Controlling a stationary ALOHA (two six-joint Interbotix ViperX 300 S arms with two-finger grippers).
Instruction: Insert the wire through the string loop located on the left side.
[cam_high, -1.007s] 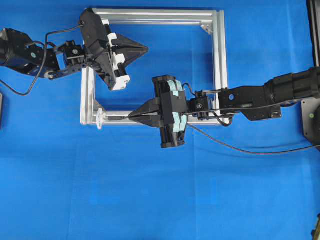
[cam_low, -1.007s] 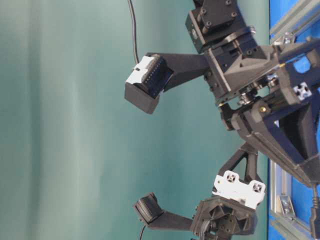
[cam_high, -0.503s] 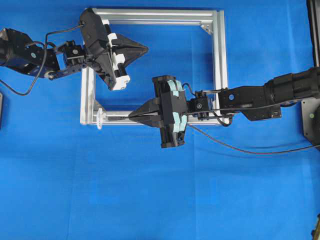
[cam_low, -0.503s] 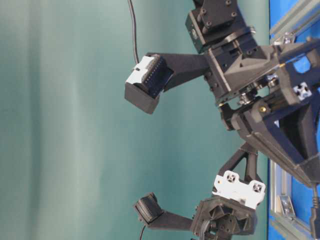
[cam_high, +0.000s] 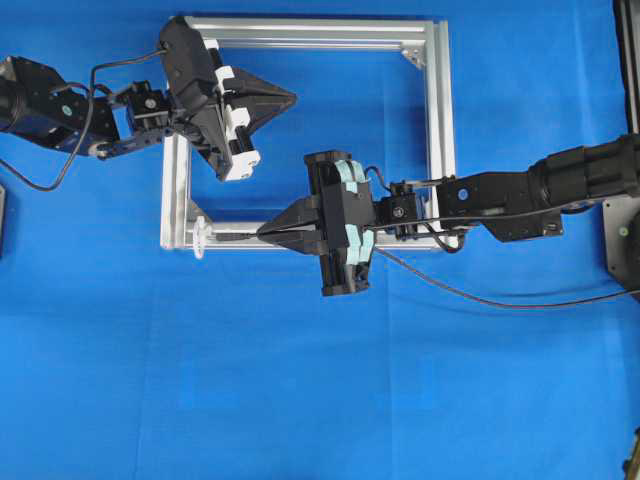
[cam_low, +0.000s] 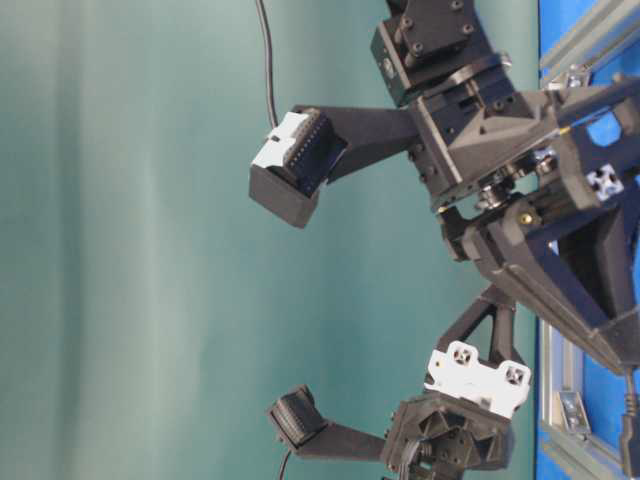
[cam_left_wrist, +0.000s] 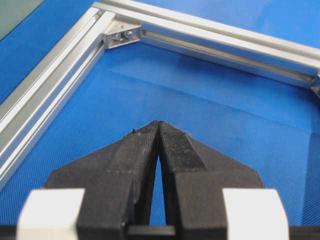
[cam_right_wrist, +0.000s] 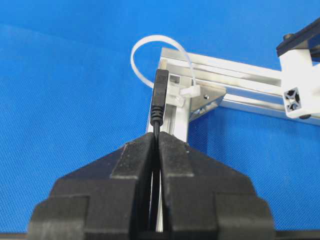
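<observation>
The wire (cam_right_wrist: 159, 97) is pinched in the closed jaws of the right gripper (cam_right_wrist: 157, 137), its plug pointing at the string loop (cam_right_wrist: 150, 55) on the silver frame (cam_high: 440, 130) corner, just short of it. The left gripper (cam_left_wrist: 158, 125) hovers inside the frame, jaws pressed together on nothing. A blue cloth (cam_high: 300, 380) covers the table; a teal backdrop (cam_low: 130, 240) stands behind.
</observation>
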